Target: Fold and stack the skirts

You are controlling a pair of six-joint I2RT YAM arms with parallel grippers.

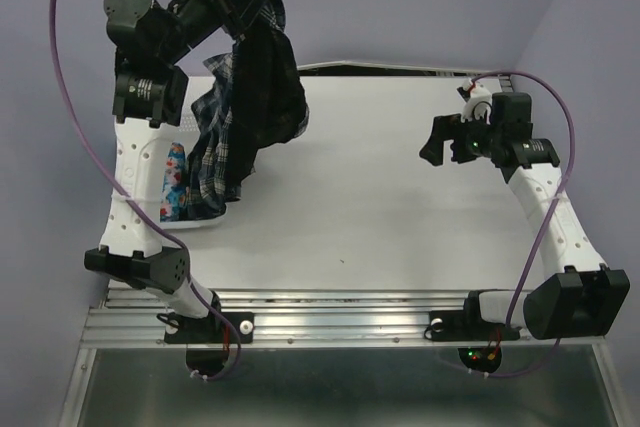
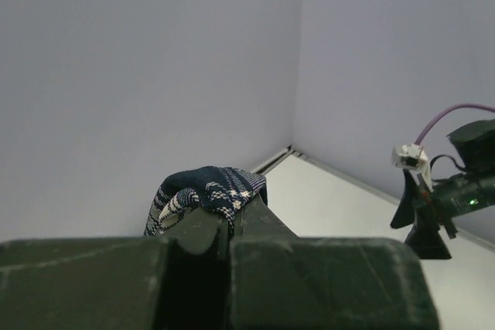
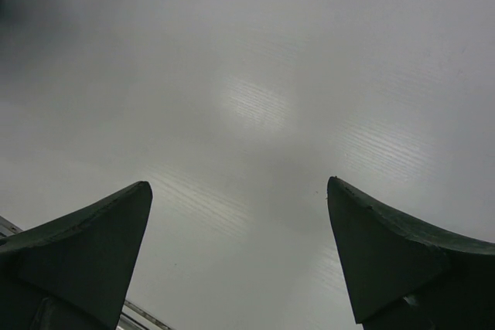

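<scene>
A: Where's the plaid skirt?
B: It hangs from the left gripper, pinched tight at an edge, its hem at the white basket beside the floral skirt. It looks soft and floppy.
A: And the right gripper?
B: Wide open, empty. I'd grab a free corner.

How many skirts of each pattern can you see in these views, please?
Dark plaid skirt: 1
Blue floral skirt: 1
Total: 2
</scene>
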